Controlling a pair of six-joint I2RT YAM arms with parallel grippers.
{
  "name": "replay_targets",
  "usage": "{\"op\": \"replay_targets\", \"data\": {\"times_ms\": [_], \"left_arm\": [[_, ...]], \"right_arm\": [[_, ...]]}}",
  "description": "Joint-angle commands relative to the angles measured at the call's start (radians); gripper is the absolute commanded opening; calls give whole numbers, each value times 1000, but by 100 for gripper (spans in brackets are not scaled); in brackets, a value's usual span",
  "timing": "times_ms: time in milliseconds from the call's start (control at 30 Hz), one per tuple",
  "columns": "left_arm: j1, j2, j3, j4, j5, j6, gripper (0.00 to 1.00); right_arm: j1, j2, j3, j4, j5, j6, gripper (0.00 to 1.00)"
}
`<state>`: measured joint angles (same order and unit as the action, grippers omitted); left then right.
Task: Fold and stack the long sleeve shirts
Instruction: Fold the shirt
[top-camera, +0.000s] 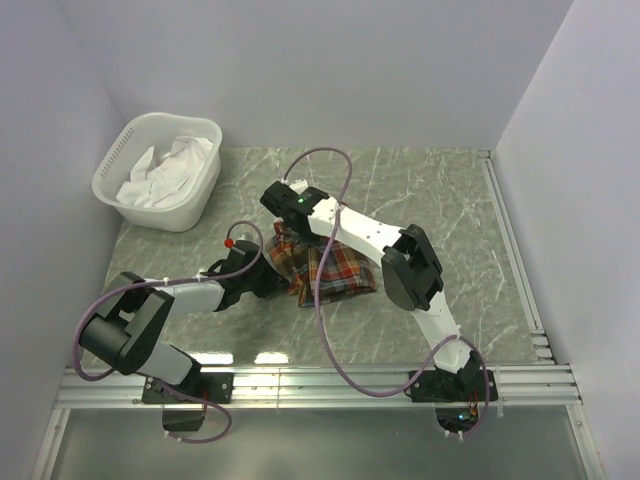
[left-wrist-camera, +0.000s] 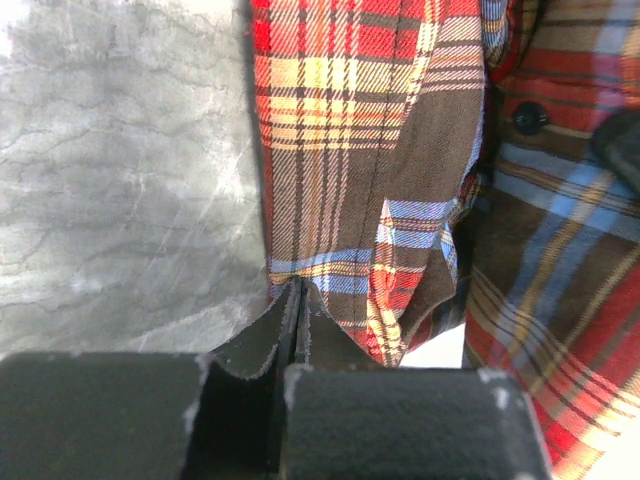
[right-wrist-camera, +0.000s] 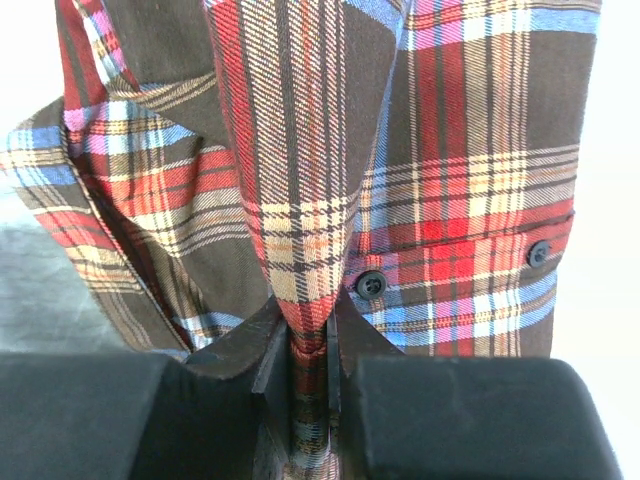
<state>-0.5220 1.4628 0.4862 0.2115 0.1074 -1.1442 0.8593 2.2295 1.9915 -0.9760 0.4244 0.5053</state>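
The plaid shirt (top-camera: 335, 270) in red, orange, blue and brown checks lies bunched at the middle of the table. My right gripper (top-camera: 290, 232) is over its far left corner, shut on a gathered fold of the plaid shirt (right-wrist-camera: 300, 180). The cloth runs down between the fingers (right-wrist-camera: 352, 335), next to a black button. My left gripper (top-camera: 272, 285) is at the shirt's near left edge. Its jaws are pressed together with the tips (left-wrist-camera: 298, 292) on the hem of the plaid shirt (left-wrist-camera: 350, 150), which looks pinched there. A buttoned cuff shows at the right of that view.
A white laundry basket (top-camera: 120, 150) with white cloth (top-camera: 170, 170) in it stands at the far left. The grey marble table (top-camera: 450, 200) runs to a metal rail on the right and at the near edge. White walls close in on the left, right and far sides.
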Motion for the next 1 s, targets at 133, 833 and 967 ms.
{"op": "replay_targets", "data": {"times_ms": [133,833,967], "left_arm": [[-1,-41,18,-50,-38,37,0],[-3,-337,123,-324,-129,106,65],[-4,-297,176,-293,-45,112,70]], "right_arm": [[-5,-50,-10,76,-38,33,27],[-121,-637,-607,531,-344,79,50],[-210,-740,-794,643,-442,96,53]]}}
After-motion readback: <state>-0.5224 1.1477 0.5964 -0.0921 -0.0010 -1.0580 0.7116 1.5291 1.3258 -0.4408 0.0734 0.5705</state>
